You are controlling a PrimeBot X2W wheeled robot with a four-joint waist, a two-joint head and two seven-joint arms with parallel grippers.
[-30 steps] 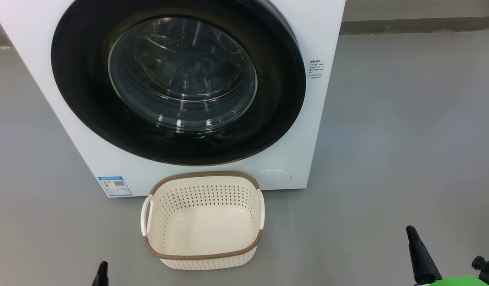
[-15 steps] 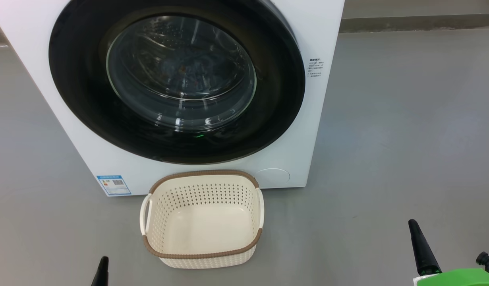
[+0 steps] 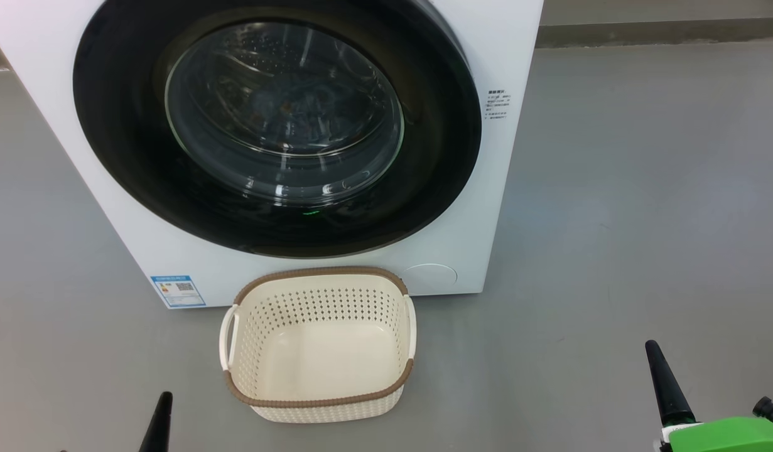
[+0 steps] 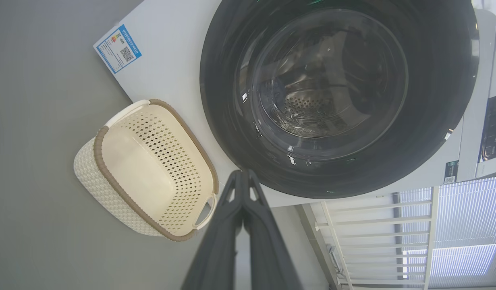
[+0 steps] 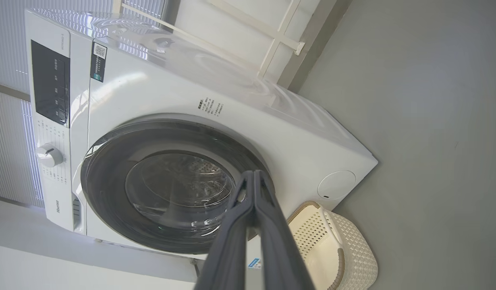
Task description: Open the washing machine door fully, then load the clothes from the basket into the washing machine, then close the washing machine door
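Note:
The white washing machine stands ahead with its round black door shut flat against the front. Through the door's glass window I make out the clothes as a dim bluish heap inside the drum. The cream basket sits on the floor right below the door and holds nothing. My left gripper is low at the left, clear of the basket, its fingers pressed together and shut. My right gripper hovers at the lower right, also shut with nothing in it.
Grey floor spreads wide to the right of the washer. A blue label sticker marks the washer's lower left corner. White railing and blinds stand behind the machine; the control panel and knob are at its top.
The head camera has shifted slightly, so the washer and basket sit a touch higher. Both grippers show a little more at the bottom edge. The door stays shut.

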